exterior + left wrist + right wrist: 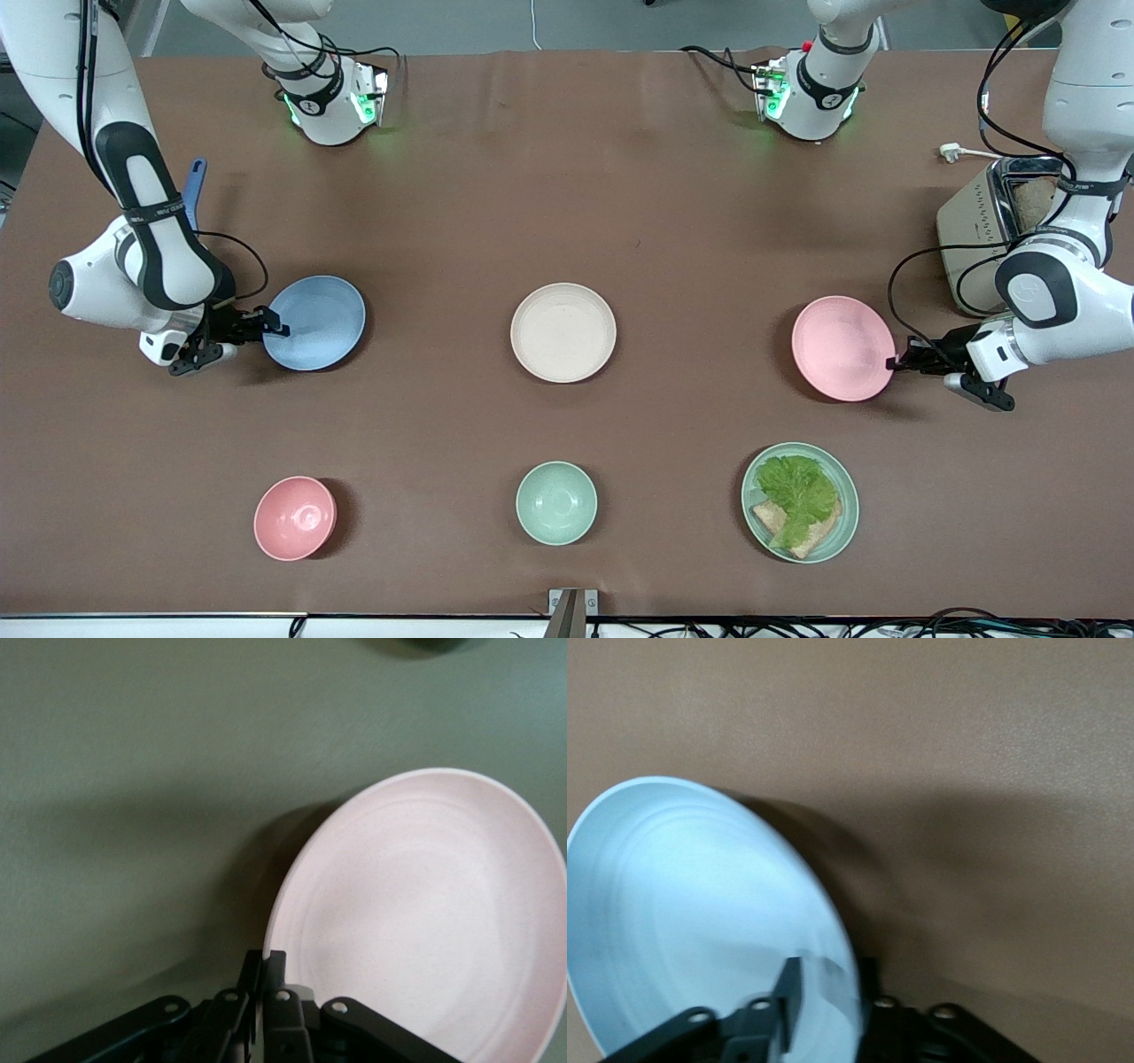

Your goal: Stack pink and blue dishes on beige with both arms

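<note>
The cream-beige plate [563, 332] lies flat at the table's middle with nothing on it. My right gripper [275, 330] is closing on the rim of the pale blue plate [314, 322], which is tilted over the table toward the right arm's end. In the right wrist view one finger lies inside the blue plate [700, 921], the other outside, with the gripper [833, 983] still open around the edge. My left gripper [899, 361] is shut on the rim of the pale pink plate [842, 347], tilted over the table toward the left arm's end. The left wrist view shows the gripper [270, 961] clamped on the pink plate [425, 912].
Nearer the front camera stand a pink bowl [295, 518], a mint bowl [556, 502] and a mint-green plate with lettuce and bread [800, 502]. A beige toaster [992, 230] sits by the left arm. A blue utensil [193, 190] lies under the right arm.
</note>
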### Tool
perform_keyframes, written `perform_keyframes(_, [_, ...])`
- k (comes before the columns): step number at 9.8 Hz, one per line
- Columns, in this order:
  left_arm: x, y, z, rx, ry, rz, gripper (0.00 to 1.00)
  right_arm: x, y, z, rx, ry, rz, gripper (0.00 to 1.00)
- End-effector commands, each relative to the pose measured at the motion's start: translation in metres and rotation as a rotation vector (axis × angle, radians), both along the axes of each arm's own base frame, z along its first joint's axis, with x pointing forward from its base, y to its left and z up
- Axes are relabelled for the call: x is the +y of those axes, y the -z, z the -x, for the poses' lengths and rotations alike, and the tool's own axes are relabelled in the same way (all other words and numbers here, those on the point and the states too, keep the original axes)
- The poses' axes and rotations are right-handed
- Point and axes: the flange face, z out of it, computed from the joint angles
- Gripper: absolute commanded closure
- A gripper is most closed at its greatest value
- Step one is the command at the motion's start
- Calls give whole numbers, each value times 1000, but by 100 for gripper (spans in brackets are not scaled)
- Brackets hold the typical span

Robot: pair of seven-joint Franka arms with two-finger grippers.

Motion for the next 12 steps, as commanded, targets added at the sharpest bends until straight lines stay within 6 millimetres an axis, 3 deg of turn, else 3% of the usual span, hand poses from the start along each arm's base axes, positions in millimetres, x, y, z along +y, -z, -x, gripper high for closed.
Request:
perform_keyframes(1, [-53, -36, -6, 37, -30, 51, 100, 5, -5, 4, 16, 29, -47, 100])
perform_keyframes(2, [-87, -60, -11, 50, -70, 58, 100, 3, -20, 1, 47, 60, -78, 100])
perform_keyframes(3, [-130, -83, -14, 68, -106, 52, 100, 7, -50, -8, 65, 86, -115, 100])
perform_keyframes(5, [-229, -104, -10, 103, -182, 9, 100, 11, -118, -33, 132, 126, -151, 100])
perform_keyframes(7, [-323, -104, 10, 141, -229, -129, 100, 15, -191, -62, 209, 146, -121, 100])
perform_keyframes(8, [-362, -98, 24, 149, -258, -214, 100, 26, -218, -72, 235, 178, -109, 100])
perform_keyframes(9, [-387, -92, 33, 138, -278, -260, 100, 40, -238, -81, 239, 200, -98, 100])
perform_keyframes(12, [-473, -73, 71, 106, -305, -249, 100, 107, -254, -94, 259, 248, -76, 100])
